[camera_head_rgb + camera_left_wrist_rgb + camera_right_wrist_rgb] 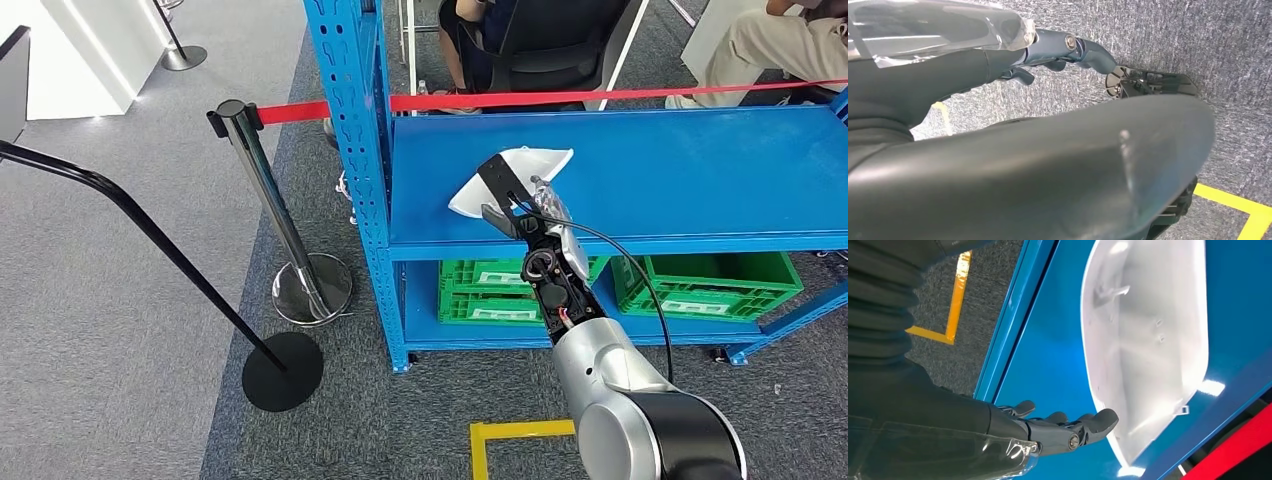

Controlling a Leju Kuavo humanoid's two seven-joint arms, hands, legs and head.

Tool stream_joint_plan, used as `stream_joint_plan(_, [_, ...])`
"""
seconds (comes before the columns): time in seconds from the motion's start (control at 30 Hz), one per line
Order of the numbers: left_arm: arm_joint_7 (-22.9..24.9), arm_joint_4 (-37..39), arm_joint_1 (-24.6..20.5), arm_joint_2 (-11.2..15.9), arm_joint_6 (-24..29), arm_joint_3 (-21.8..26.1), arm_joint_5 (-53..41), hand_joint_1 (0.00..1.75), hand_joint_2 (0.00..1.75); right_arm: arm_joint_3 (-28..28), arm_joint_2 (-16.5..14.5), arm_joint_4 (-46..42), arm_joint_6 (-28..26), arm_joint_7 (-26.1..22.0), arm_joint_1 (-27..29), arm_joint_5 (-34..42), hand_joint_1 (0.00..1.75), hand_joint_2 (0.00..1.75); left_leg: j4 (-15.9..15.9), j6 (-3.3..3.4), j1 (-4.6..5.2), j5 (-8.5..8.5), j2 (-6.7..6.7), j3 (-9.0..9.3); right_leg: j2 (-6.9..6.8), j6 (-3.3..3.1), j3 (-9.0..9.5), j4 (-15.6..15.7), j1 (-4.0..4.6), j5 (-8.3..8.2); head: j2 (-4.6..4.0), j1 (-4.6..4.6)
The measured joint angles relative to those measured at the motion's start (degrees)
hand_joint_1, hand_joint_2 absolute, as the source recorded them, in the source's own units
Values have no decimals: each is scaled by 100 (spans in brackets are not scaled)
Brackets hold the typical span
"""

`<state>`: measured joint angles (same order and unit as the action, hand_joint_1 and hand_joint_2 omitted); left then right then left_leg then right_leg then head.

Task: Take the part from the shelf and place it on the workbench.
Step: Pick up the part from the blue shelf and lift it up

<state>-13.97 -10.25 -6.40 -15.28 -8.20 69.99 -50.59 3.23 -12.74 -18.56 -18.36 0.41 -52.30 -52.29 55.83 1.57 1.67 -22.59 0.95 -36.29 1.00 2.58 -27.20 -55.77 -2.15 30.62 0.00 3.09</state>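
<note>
The part [545, 160] is a flat white plastic shell lying on the upper level of the blue shelf [690, 170], near its front left. My right hand [525, 205] reaches over the shelf's front edge and partly covers the part's near side. In the right wrist view the hand [1063, 427] has its fingers stretched out just beside the part [1148, 340], with nothing held; I cannot tell whether a fingertip touches it. My left hand [1048, 55] hangs over the grey carpet, fingers extended and holding nothing.
Green crates [500, 290] [720, 285] stand on the shelf's lower level. A red belt [600, 97] runs from a chrome post [265, 200] behind the shelf. People sit beyond it [540, 40]. A black stand base [283, 370] and yellow floor tape [520, 432] lie close by.
</note>
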Motion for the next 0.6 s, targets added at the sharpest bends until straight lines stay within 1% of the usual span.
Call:
stream_joint_plan(0.2, [-14,0,0,-22,13,0,27,0,0,-2,0,0,27,50,-30,-18,0,0,-7,1,-1,1,0,16,0,0,12,0,5,0,0,1])
stream_joint_plan(0.33, [-24,0,0,-36,24,2,51,0,0,-7,0,1,56,78,-59,-56,0,175,-12,2,-1,2,-1,19,0,0,16,0,6,0,0,2])
stream_joint_plan(0.57, [-56,0,-1,-80,66,17,86,0,0,-45,-1,9,168,153,-130,-165,0,175,-16,2,-1,3,-1,19,0,-1,15,0,7,1,0,2])
stream_joint_plan(0.6, [-65,0,-2,-88,74,20,99,0,0,-67,-2,11,193,164,-141,-212,0,131,-17,2,-1,2,-1,19,0,-1,14,0,7,1,0,2])
